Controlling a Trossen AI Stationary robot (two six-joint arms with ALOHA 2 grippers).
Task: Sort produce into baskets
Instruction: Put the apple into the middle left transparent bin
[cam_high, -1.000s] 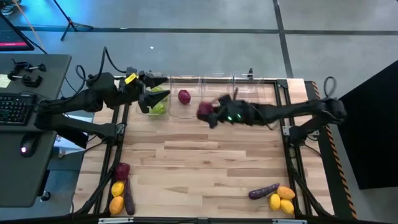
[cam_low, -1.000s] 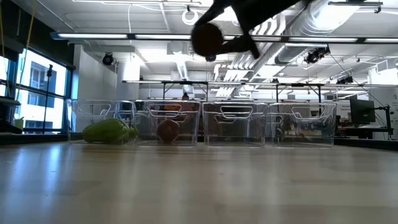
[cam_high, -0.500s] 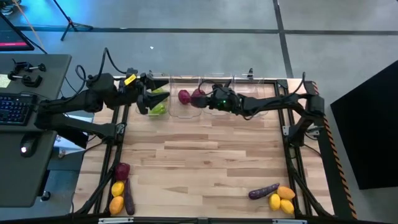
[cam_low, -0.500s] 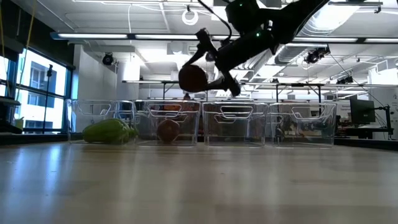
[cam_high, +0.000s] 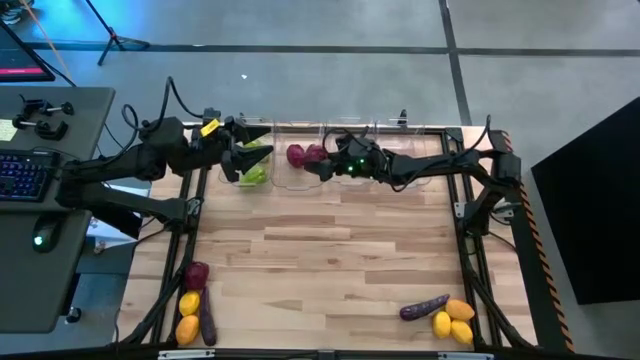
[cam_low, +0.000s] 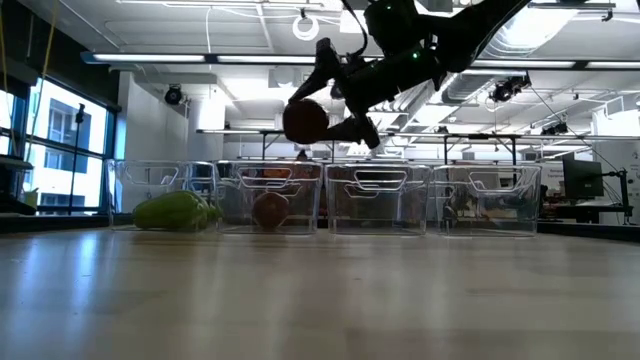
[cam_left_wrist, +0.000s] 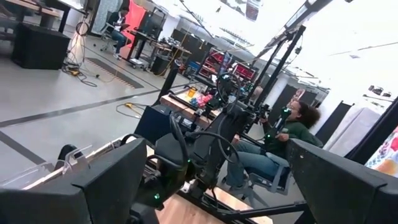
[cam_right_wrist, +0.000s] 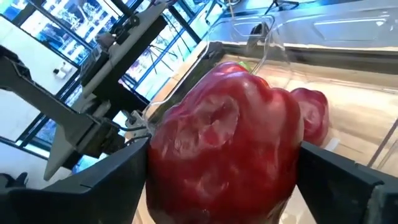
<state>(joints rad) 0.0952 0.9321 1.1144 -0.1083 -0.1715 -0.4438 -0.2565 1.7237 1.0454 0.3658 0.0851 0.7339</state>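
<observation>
My right gripper (cam_high: 322, 163) is opening to release a dark red pepper (cam_right_wrist: 230, 143) in the air above the second clear bin from the left (cam_low: 270, 195). It also shows in the low view (cam_low: 305, 120). Another dark red piece (cam_high: 296, 155) lies on that bin's floor. My left gripper (cam_high: 256, 148) is open and empty, held above the leftmost bin (cam_low: 150, 190), where green peppers (cam_low: 177, 211) lie on the floor. Its two fingers stand wide apart in the left wrist view (cam_left_wrist: 217, 186). My right gripper has the red pepper between its two opening fingers, one on each opposite side (cam_right_wrist: 158, 155). The fingers (cam_right_wrist: 106, 180) come from the table's right, slanting down. The pepper is lifted clear, well above the bin's rim (cam_low: 305, 120).
The two other clear bins (cam_low: 378, 195) (cam_low: 485, 195) stand on the right of the row at the far edge. Loose produce lies at the near left corner (cam_high: 192, 305) and the near right corner (cam_high: 445, 315). A black metal frame (cam_high: 470, 260) runs along the table's sides. A person sits beyond the table (cam_left_wrist: 292, 134).
My right gripper has carried the red pepper toward the table's far edge and left, and down, from over the open table to above the second bin. It has begun to open around the pepper.
</observation>
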